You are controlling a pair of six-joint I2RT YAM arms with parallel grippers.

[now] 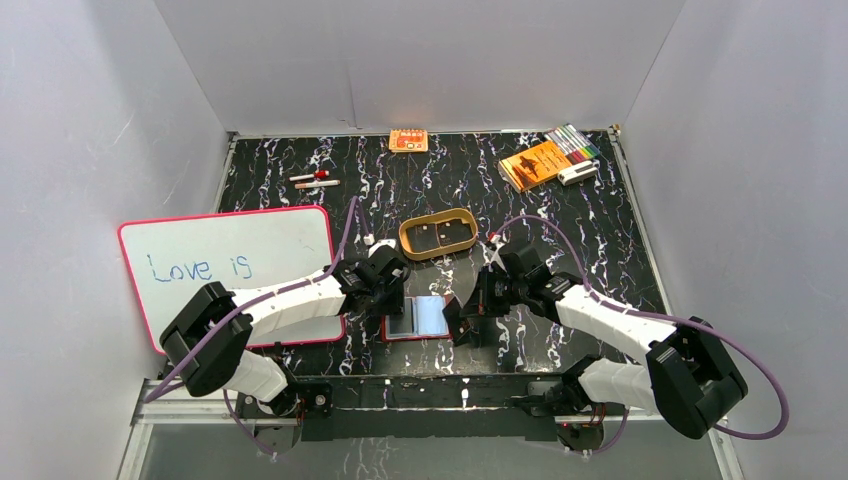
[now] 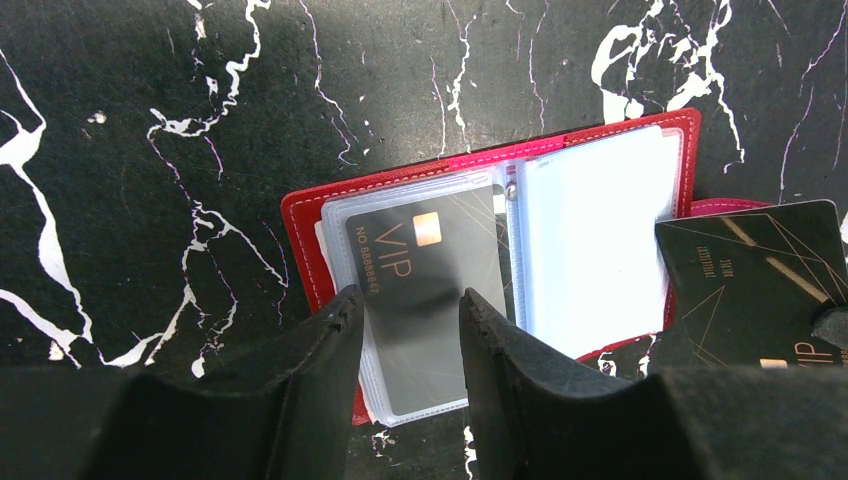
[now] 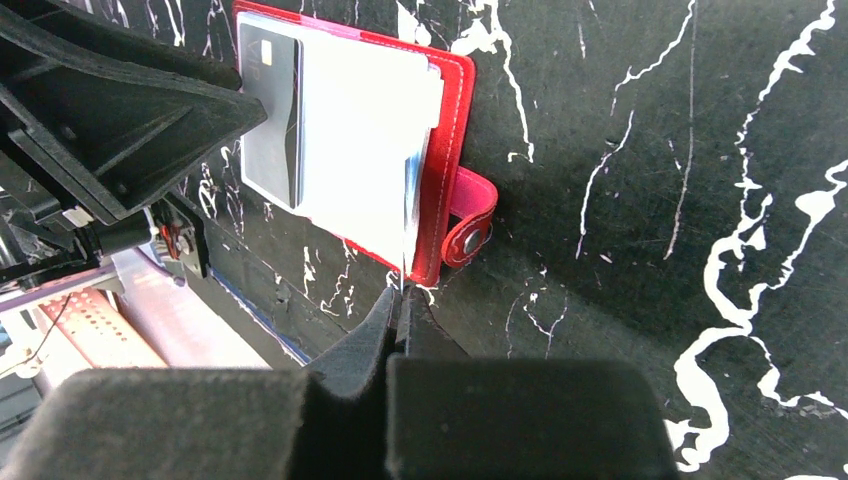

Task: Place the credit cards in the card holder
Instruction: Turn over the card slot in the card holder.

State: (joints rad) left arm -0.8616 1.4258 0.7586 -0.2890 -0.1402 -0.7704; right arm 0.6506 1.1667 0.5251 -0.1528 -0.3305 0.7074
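Two cards in play. The dark VIP-printed credit card (image 2: 425, 290) sits in the left clear sleeve of the red leather-like folding card holder (image 2: 310, 225), and I'd judge it fully seated, since its near end doesn't stick out past the sleeve. The second dark credit card (image 2: 750, 270) lies tilted over the holder's right edge, not in any pocket.

The holder lies open and flat near the front edge of the white-veined black table (image 1: 560, 210), between both arms, with its snap-button tab (image 3: 470, 215) out to the right. The tan oval tray (image 1: 437, 235) is just behind it, apart.

The left gripper (image 2: 405, 305) has its fingers spread over the VIP card's near end, clamping nothing. I can't tell if they touch the sleeve. The right gripper (image 3: 400, 300) has its fingers pressed together. The wrist view shows the card edge-on only, but the left view shows a dark tip on the second card's corner, so I read it as pinching that card.

Step, as I read it: feeding card two into the right-hand sleeve.

The next move needs the card's leading edge levelled and lined up with the sleeve mouth, then a shallow slide in while the left arm holds the holder from skating.
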